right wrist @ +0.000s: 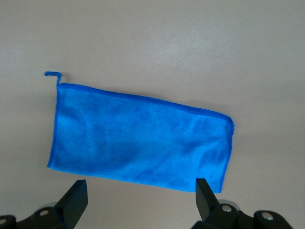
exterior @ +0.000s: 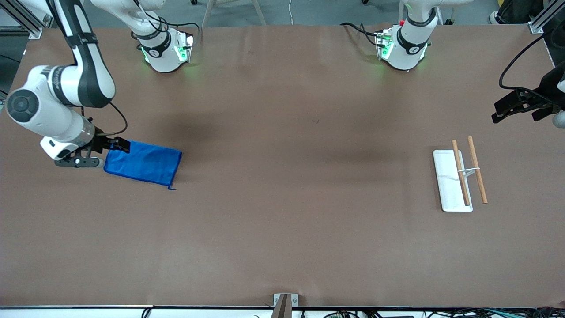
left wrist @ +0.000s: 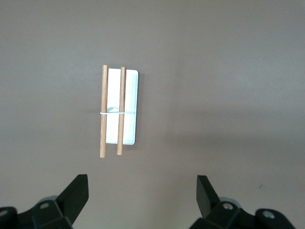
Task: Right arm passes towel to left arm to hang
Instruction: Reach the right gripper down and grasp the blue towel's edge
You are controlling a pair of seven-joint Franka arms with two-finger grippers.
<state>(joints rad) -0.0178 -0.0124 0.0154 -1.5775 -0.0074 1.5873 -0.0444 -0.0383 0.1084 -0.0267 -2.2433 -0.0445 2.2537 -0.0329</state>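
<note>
The bright blue towel [exterior: 143,162] lies flat on the brown table at the right arm's end, its loop [exterior: 171,188] at the corner nearest the front camera. The right gripper [exterior: 115,145] is well above the table near the towel's short edge, open, with nothing between its fingers. In the right wrist view the towel [right wrist: 143,143] lies just ahead of the open gripper [right wrist: 140,200], and the loop [right wrist: 51,74] shows at one corner. The left gripper [exterior: 516,117] hangs open and empty in the air at the left arm's end. It also shows open in the left wrist view [left wrist: 143,198].
A small rack with a white flat base [exterior: 448,187] and two wooden rods [exterior: 477,170] stands on the table near the left arm's end. It also shows in the left wrist view [left wrist: 121,112]. Both arm bases [exterior: 165,51] stand along the table's edge farthest from the front camera.
</note>
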